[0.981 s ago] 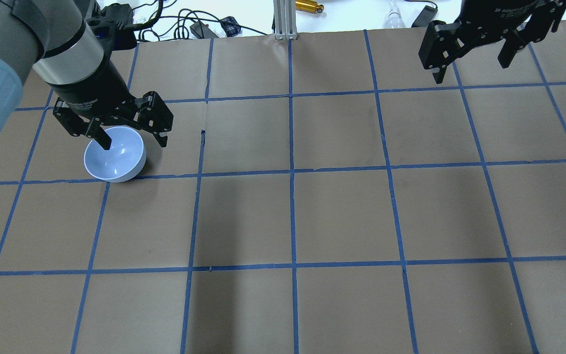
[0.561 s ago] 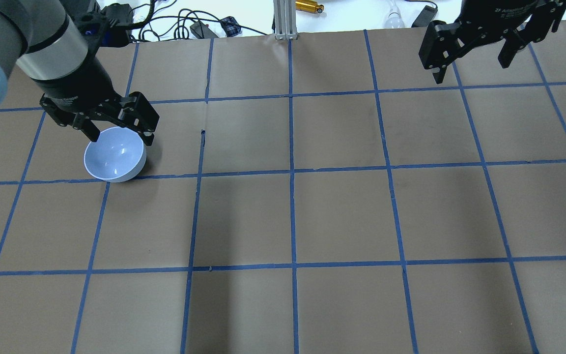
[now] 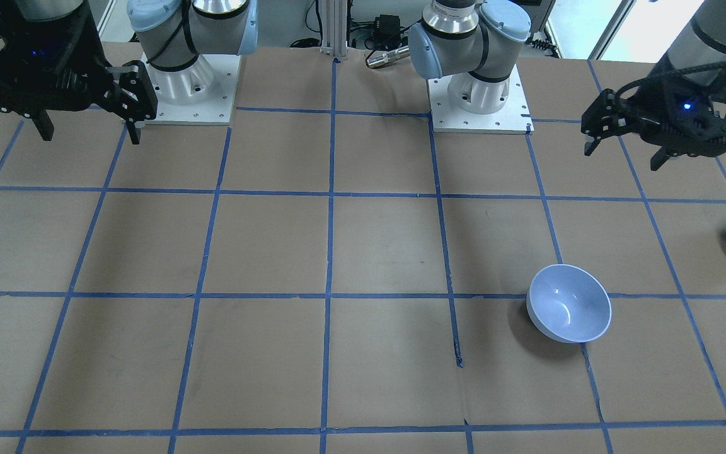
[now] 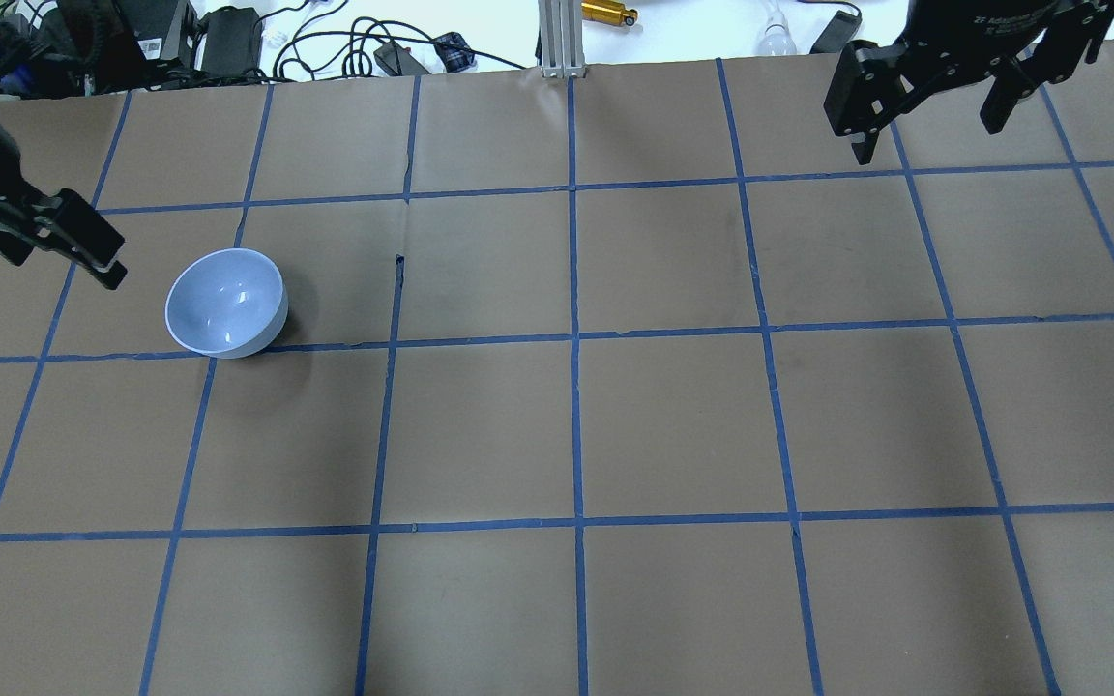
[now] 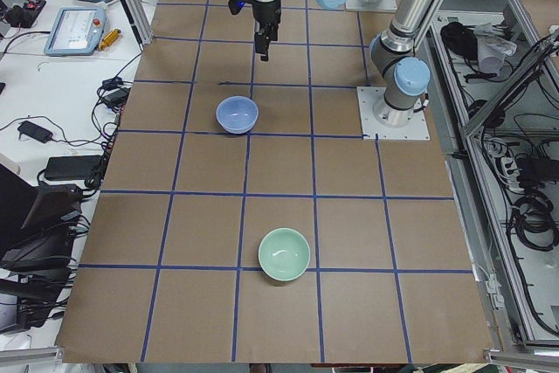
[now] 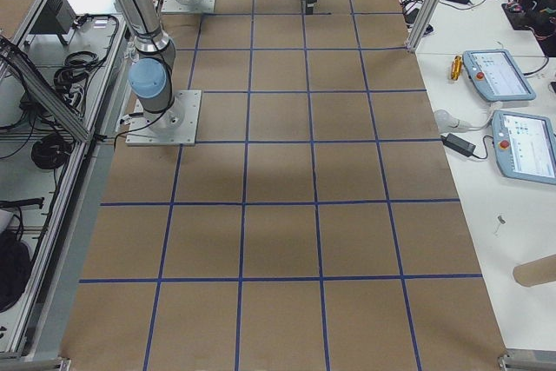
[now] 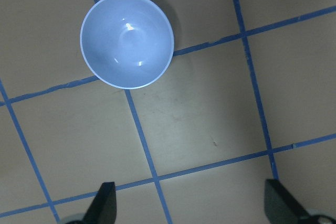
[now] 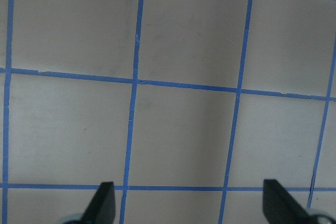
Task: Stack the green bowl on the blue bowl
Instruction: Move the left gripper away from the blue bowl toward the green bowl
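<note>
Blue bowl: sits upright and empty on the table, on the robot's left side, its rim just over a blue tape line.
Green bowl: upright and empty on the table, further out toward the robot's left end and well apart from the blue bowl; it rests across a tape line. The front view cuts it off at the frame's edge.
Stacking: not done; each bowl stands alone on the paper.
Left gripper: hangs above the table, fingers spread wide, holding nothing. It touches neither bowl. Its wrist camera shows the blue bowl off to the upper left, not between the fingers.
Right gripper: raised over the robot's right side, fingers spread, holding nothing, far from both bowls.
Table: covered with brown paper marked into squares by blue tape.
Behind the table: cables and small devices on a white surface.
</note>
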You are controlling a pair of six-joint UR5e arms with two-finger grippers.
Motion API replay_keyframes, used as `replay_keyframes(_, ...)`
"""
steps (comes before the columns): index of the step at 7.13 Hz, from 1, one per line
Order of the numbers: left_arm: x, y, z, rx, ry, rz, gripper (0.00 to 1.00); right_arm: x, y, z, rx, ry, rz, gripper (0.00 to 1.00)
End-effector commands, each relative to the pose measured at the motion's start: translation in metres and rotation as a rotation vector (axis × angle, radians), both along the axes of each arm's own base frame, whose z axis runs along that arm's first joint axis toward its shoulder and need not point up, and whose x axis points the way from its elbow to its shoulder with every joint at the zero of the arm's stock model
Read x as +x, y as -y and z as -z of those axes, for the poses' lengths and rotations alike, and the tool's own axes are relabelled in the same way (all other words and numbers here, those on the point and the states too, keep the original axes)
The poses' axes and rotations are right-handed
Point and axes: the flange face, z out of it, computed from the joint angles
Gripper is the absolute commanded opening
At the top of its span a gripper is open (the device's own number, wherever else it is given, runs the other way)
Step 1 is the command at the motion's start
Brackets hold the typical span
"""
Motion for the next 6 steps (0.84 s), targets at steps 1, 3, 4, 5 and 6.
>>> replay_keyframes(1,0.086,-0.012,0.006,0.007,-0.015,0.099,1.00,0.000,0.000,0.000,0.000,0.000,0.000,1.00)
replay_keyframes(3,0.179,-0.044,0.014,0.012,-0.037,0.190,1.00,-0.001,0.000,0.000,0.000,0.000,0.002,1.00)
replay_keyframes(4,0.218,-0.058,0.028,0.026,-0.066,0.231,1.00,-0.001,0.000,0.000,0.000,0.000,0.002,1.00)
replay_keyframes(5,0.245,-0.066,0.044,0.039,-0.084,0.302,1.00,0.000,0.000,0.000,0.000,0.000,0.000,1.00)
replay_keyframes(6,0.279,-0.075,0.065,0.025,-0.070,0.352,1.00,0.000,0.000,0.000,0.000,0.000,0.000,1.00)
